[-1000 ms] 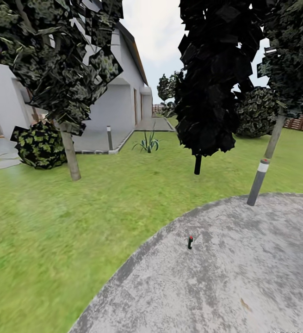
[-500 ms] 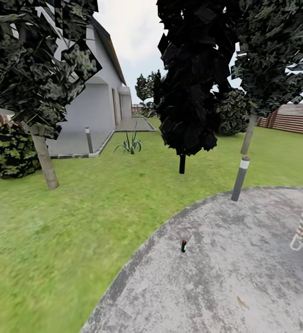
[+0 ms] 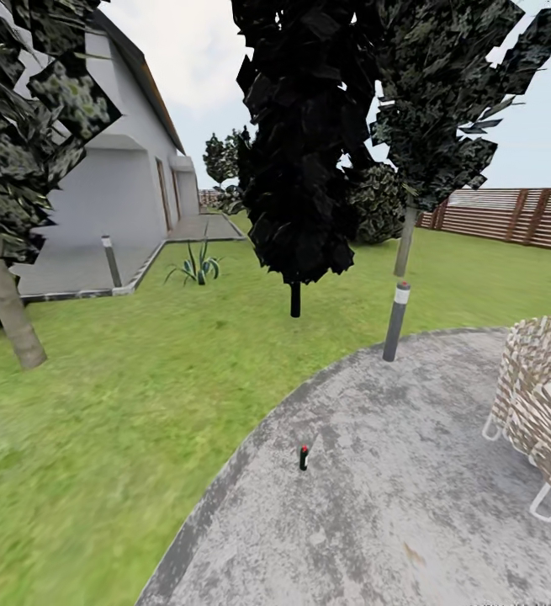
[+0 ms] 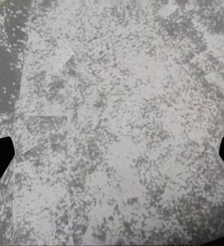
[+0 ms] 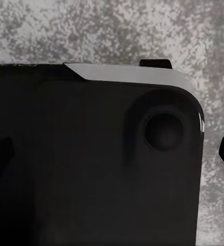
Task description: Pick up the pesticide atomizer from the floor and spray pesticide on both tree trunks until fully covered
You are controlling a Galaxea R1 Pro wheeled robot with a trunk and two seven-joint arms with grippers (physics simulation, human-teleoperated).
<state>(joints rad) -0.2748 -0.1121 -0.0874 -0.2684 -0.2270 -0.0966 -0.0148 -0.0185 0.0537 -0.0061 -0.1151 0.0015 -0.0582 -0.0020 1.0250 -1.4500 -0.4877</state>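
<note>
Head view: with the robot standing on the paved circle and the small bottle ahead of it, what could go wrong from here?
1. The atomizer is small, upright and far off on the paved circle; a clumsy approach could knock it over.
2. The wicker chair stands close on the right, so a turn could clip it.
3. The bollard lamp resembles a trunk and stands in front of the thin tree trunk, so spray could hit the wrong post.

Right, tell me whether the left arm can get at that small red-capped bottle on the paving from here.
Probably not yet. The small bottle stands alone on the grey paving, well ahead of the robot. Nothing blocks it, but the left wrist view shows bare paving between the jaws; the robot must drive closer.
</note>
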